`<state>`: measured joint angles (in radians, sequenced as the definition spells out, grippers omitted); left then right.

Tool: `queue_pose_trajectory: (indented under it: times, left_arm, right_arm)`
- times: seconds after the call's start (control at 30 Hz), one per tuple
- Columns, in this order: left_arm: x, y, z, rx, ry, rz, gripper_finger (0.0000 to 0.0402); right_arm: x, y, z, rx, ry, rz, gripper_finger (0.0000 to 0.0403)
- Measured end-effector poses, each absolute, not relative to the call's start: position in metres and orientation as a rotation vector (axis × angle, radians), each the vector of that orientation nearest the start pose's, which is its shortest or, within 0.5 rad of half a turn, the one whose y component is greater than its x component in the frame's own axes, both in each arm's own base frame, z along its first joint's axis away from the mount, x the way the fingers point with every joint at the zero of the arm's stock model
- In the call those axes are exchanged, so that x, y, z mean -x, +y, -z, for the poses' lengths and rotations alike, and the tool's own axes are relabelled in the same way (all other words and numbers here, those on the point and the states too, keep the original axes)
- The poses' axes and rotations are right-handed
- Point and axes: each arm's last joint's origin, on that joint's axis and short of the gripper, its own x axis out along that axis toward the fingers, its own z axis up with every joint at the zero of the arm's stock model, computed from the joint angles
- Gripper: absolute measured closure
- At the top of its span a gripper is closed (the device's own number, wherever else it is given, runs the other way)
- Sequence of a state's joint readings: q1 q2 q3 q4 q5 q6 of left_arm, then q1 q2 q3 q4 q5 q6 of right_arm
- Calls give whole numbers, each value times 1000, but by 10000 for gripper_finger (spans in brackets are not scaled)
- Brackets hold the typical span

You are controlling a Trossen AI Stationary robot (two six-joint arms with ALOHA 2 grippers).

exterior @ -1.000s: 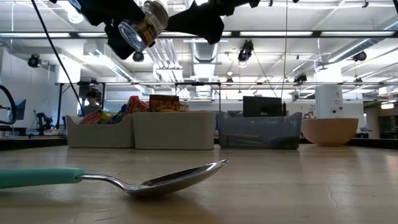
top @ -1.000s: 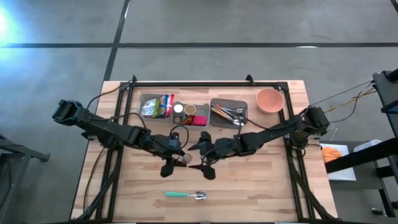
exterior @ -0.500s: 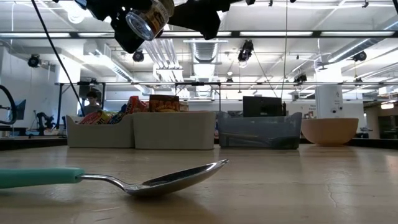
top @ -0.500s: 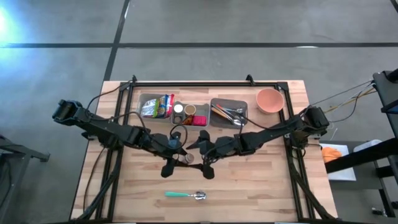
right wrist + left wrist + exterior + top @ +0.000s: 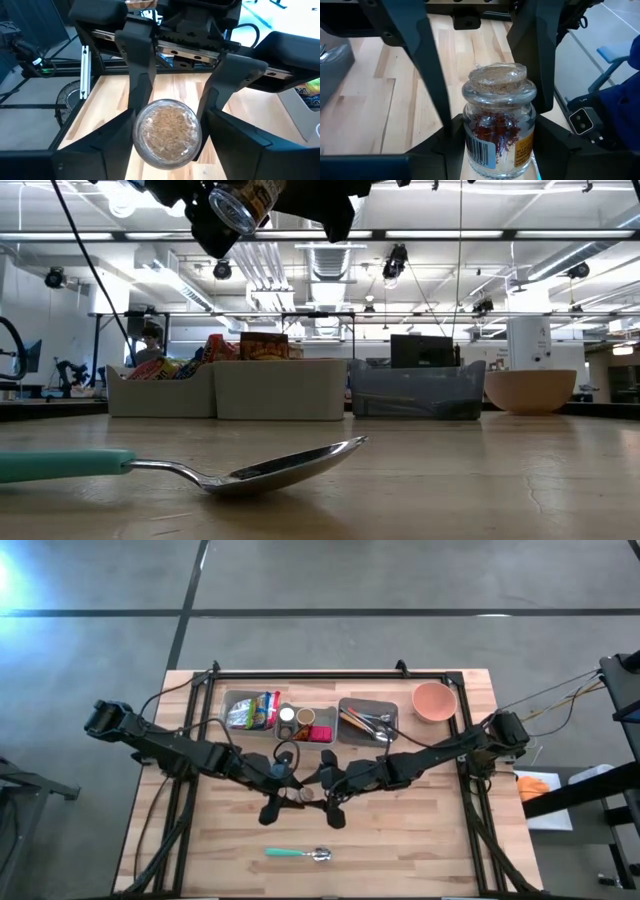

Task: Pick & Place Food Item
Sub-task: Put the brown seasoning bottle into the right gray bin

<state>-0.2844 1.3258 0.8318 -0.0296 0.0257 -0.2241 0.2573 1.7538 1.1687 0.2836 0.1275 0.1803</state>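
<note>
Right pincer (image 5: 312, 792) now nearer jar (image 5: 499, 120), saffron threads visible wrist-side only.

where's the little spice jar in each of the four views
High view: jar mid-table, mostly hidden between the two grippers.
Low view: jar at top edge, held in the air.
Left wrist view: jar centre, in the left gripper, cork end away.
Right wrist view: cork end-on, centre.
Shared landmark: the cork stopper.
</note>
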Motion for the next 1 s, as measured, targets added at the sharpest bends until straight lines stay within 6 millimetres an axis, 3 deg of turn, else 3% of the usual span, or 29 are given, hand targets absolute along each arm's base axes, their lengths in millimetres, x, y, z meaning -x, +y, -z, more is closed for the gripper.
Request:
queue_pose_trajectory:
  times: [0.2,0.77,1.0]
  left_arm:
    - [-272,-80,-248,141,551,244,222]
    - [-273,-81,-249,140,537,250,223]
    - [-273,-81,-250,138,524,253,198]
  right_arm:
    - [-385,98,-248,-122,321,-103,182]
    - [-385,97,-247,-140,330,-103,185]
    - [-384,97,-248,-143,329,-103,229]
